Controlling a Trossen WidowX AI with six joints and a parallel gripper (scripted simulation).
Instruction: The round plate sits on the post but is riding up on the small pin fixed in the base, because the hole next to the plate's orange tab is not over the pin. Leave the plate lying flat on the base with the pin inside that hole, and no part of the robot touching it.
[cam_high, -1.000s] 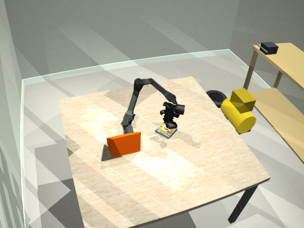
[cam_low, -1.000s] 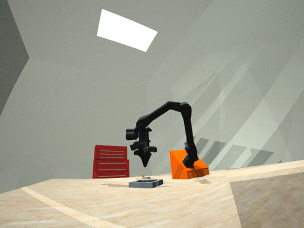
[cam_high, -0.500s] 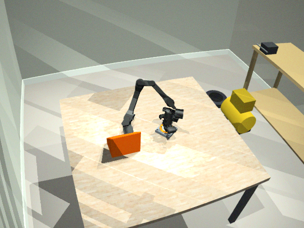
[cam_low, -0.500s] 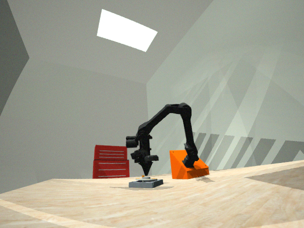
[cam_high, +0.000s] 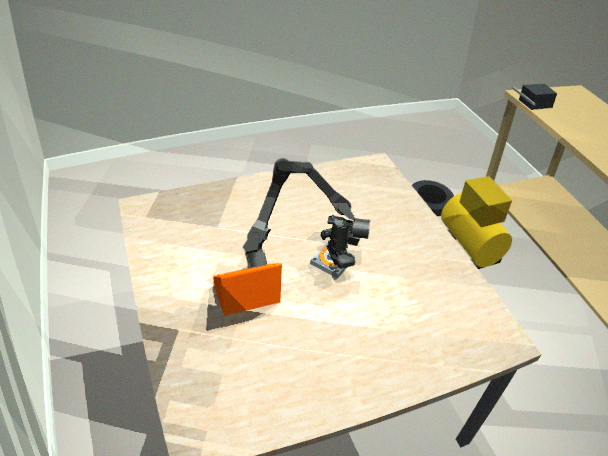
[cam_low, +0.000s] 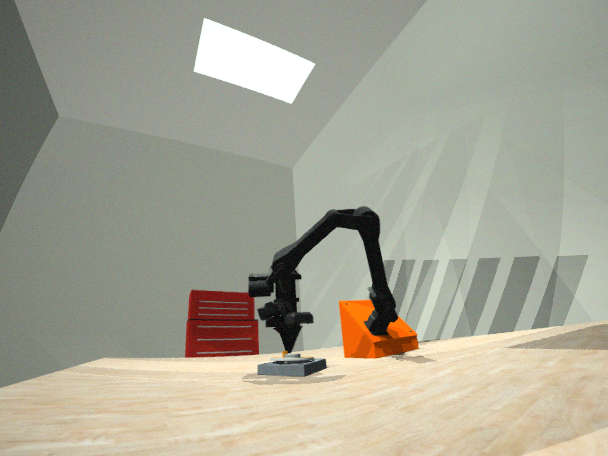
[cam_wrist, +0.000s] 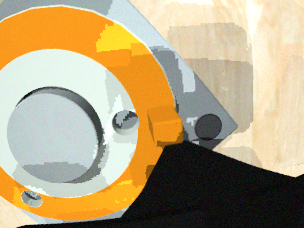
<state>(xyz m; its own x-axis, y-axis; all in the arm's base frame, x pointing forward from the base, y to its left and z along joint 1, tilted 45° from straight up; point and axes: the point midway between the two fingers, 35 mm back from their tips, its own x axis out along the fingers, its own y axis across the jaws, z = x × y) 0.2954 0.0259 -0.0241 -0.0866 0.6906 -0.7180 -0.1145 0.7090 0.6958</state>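
The round plate (cam_high: 323, 256) (cam_wrist: 60, 27), an orange ring around a pale centre, sits around the grey post (cam_wrist: 52, 135) on the square grey base (cam_high: 320, 266) (cam_low: 282, 369) (cam_wrist: 200, 102). In the exterior view a thin gap shows under part of the plate, which looks slightly raised. The orange tab (cam_wrist: 166, 125) (cam_low: 284, 354) is at the plate's right in the wrist view, with the hole (cam_wrist: 125, 121) just inside it; whether the pin is in it cannot be told. My gripper (cam_low: 288, 351) (cam_wrist: 176, 152) is shut and empty, pointing down, its tips right beside the tab's lower edge. Contact is unclear.
An orange wedge-shaped block (cam_high: 250, 290) (cam_low: 357, 332) stands by the arm's foot. Dark round spots mark the base's corners, one (cam_wrist: 208, 126) beyond the tab. A red tool chest (cam_low: 222, 325) and a yellow tank-like object (cam_high: 477, 230) stand beyond the table (cam_high: 350, 360).
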